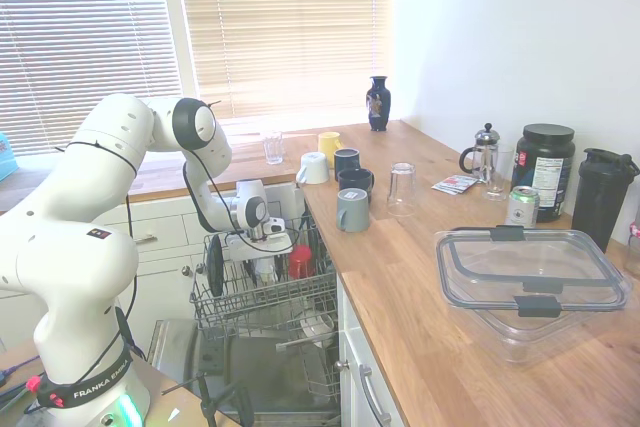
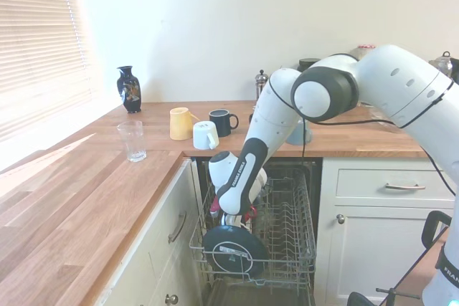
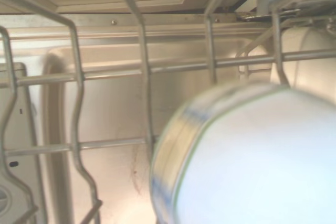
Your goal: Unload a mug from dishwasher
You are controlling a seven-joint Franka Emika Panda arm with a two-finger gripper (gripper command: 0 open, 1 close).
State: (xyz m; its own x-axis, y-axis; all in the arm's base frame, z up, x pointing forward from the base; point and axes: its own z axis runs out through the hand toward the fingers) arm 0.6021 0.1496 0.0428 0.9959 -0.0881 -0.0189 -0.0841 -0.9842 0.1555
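A white robot arm reaches down into the pulled-out wire rack point(image 1: 262, 297) of the dishwasher point(image 2: 258, 249), its pincer point(image 1: 262, 252) sunk among the tines just beside a red cup point(image 1: 300, 261). Whether the pincer is wide, narrow or closed on anything cannot be told: the wrist housing and the rack wires hide the fingertips in both outside views.

The wrist view shows a pale, rounded vessel point(image 3: 252, 156) filling the near foreground, blurred, with a thin coloured line at its rim; it looks like the mug the task names, seen from close by. From the outside views the mug cannot be picked out clearly, so it appears to sit low in the rack under the wrist, near the red cup and behind a dark round plate point(image 2: 234, 249) standing on edge at the rack's front.

On the wooden desk point(image 1: 420, 277) stand several other mugs, a yellow one point(image 2: 181, 122), a dark one point(image 2: 223, 122) and a pale one point(image 2: 205, 135) among them, well apart from the arm.

By the look of it, the job is at the reaching or grasping stage. The lift out of the rack and the placing on the desk remain.
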